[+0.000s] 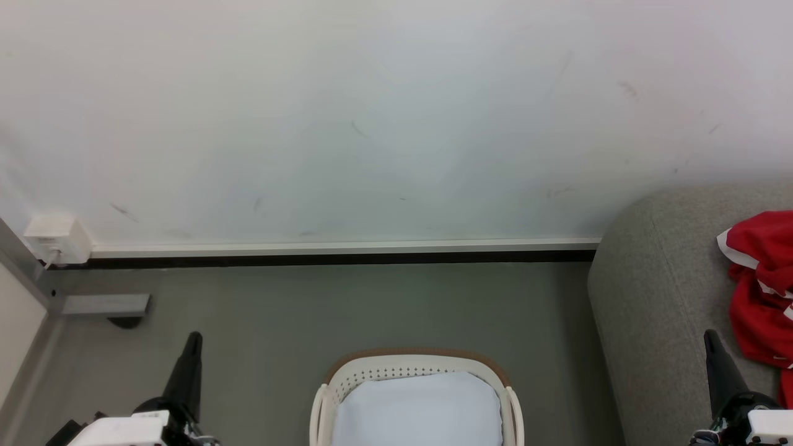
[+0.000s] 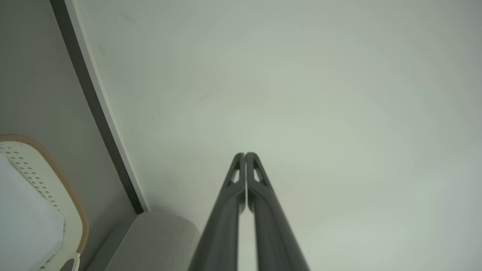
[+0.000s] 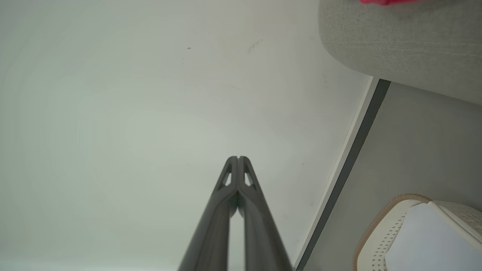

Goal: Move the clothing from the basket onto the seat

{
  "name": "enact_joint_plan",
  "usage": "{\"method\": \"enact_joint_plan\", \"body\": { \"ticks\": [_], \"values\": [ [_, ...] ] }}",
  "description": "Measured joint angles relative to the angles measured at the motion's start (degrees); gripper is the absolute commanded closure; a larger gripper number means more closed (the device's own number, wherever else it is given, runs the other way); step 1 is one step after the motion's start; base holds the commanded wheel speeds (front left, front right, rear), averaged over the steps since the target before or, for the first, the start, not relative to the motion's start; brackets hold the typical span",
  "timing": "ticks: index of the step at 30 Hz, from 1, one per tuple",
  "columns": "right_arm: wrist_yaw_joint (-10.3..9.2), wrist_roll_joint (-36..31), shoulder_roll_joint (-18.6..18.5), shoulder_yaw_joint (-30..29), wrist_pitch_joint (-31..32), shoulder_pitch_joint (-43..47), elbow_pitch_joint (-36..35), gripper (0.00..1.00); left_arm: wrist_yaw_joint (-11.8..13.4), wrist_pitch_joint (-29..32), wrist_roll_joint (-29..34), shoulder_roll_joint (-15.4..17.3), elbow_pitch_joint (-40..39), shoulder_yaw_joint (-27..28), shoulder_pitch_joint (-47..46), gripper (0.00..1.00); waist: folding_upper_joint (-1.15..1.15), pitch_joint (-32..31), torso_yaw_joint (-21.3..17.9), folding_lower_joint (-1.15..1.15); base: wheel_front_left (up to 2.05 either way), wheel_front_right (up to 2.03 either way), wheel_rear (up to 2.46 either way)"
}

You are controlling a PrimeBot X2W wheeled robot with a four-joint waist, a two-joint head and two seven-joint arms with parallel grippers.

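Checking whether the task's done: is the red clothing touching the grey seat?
Touching. The head view shows the clothing lying crumpled directly on the seat, with no gap between them.

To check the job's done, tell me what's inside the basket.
Inside the basket lies a pale bluish-white cloth. Anything beneath it is covered. The red clothing lies on the seat.

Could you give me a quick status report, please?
Left gripper shut, empty; right gripper shut, empty. Clothing lies on the seat. Basket holds a pale cloth. No obstruction seen.
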Motion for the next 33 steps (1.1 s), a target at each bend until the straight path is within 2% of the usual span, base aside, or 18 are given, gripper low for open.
{"method": "enact_joint_plan", "body": {
  "ticks": [33],
  "values": [
    [0.00, 0.0, 0.1, -0.1, 0.1, 0.0, 0.0, 1.00, 0.0, 0.0, 0.0, 0.0, 0.0, 0.0, 0.0, 1.00, 0.00, 0.0, 0.0, 0.00, 0.00, 0.00, 0.00]
  ]
}}
